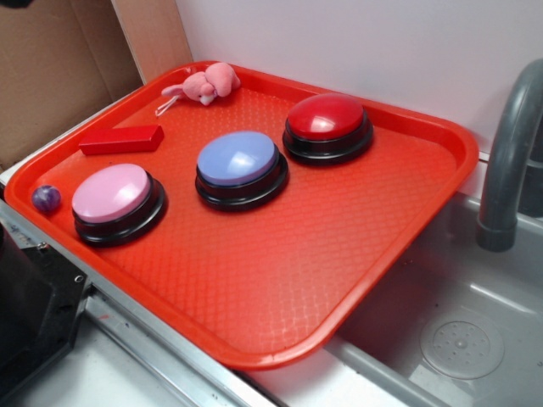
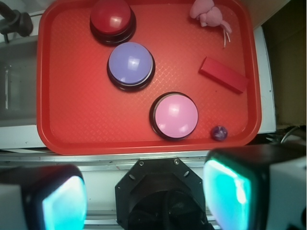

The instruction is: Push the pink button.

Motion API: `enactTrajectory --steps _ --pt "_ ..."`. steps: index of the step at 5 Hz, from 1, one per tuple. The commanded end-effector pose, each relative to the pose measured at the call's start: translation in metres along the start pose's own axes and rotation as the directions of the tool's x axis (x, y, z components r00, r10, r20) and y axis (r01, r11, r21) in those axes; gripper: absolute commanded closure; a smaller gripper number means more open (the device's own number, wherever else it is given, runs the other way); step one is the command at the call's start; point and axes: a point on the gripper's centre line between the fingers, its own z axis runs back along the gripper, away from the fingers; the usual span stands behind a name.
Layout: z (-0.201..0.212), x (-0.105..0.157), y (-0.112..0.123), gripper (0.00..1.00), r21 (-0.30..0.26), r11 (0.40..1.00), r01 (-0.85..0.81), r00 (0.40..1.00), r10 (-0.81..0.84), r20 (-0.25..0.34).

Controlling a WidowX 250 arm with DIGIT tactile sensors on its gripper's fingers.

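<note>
Pink button sits at tray's near edge, beside purple ball. My claw hangs high, fingers spread wide, empty. Button lies ahead and below, slightly right of centre.

The pink button is sitting upright on the red tray, near the tray's front-left corner in the exterior view. Its glossy pale pink dome is resting on a black circular base and is reflecting light. It is standing apart from the other objects on the tray, with nothing touching or covering the dome. In the wrist view it is lying close to the tray's near rim.
</note>
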Motion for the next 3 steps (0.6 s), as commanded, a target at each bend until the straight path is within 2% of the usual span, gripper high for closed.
enactTrajectory --steps 1,2,3 --pt "0.000 0.000 0.000 0.00 0.000 1.000 0.000 1.000 0.000 0.000" --pt "-0.051 0.015 0.008 0.00 0.038 0.987 0.157 0.984 -0.153 -0.094" --pt "-0.093 0.024 0.008 0.00 0.048 0.949 0.312 0.942 -0.303 -0.142"
